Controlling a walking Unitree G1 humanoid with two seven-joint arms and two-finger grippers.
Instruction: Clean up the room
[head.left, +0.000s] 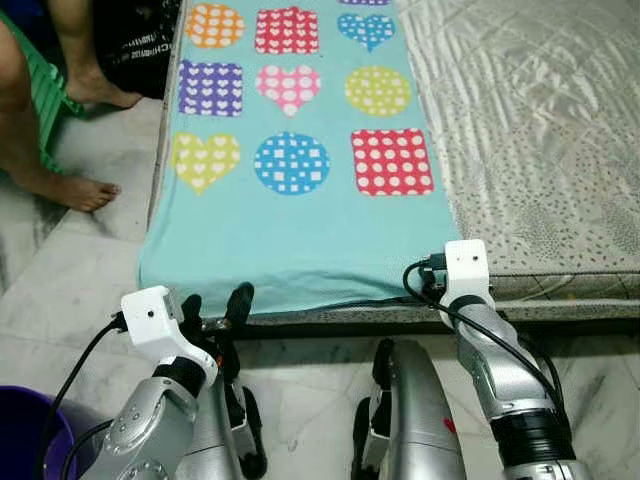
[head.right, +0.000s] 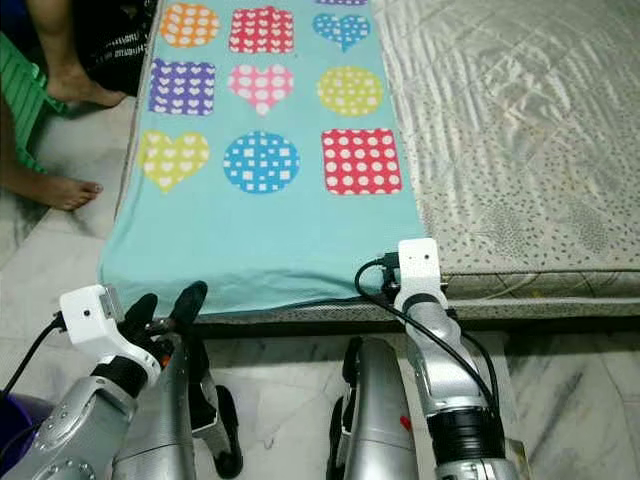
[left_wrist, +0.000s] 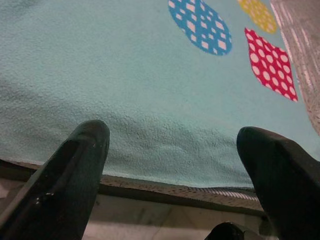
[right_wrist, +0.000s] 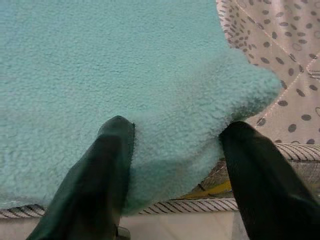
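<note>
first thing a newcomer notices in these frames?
The turquoise fleece blanket with bright hearts, circles and squares, spread along the left side of the spotted mattress. Then both grippers at its near edge: the left gripper open at the left corner, the right gripper with fingers around the right corner. A person's bare feet stand on the floor, far left.

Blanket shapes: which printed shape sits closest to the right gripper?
The red square with white dots, at the right end of the nearest row on the blanket; the blue circle and yellow heart lie farther from the right gripper.
</note>
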